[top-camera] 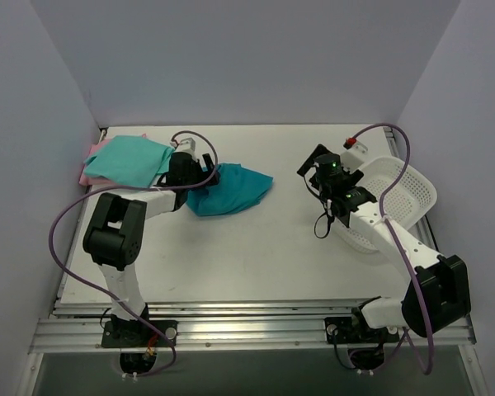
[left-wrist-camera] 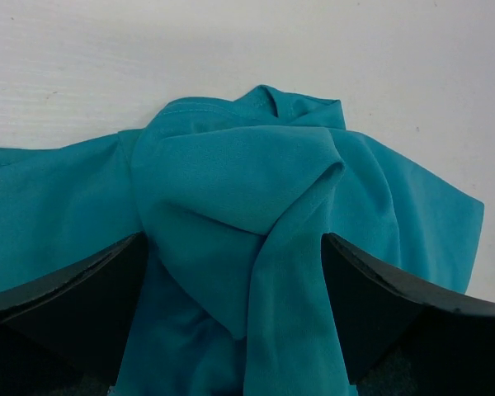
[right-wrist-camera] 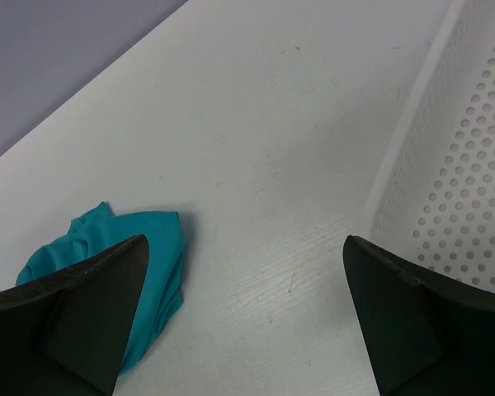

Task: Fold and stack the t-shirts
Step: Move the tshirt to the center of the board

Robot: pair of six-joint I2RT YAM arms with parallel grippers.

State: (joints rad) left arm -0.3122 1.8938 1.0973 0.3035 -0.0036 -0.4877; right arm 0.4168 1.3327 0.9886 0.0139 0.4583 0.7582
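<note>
A white perforated basket rests on the right of the table.

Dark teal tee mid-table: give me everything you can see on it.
The darker teal cloth t-shirt lies crumpled and unfolded on the white table, left of centre. It looks like a soft, matte knit, with a stitched hem along one edge and twisted folds. The left gripper is over it, open jaws either side of a bunched fold, not closed on it.

Teal, mint and pink on a white table.
Darker teal tee at centre; mint-green tee and pale pink tee upper left; white hole-dotted basket right.
</note>
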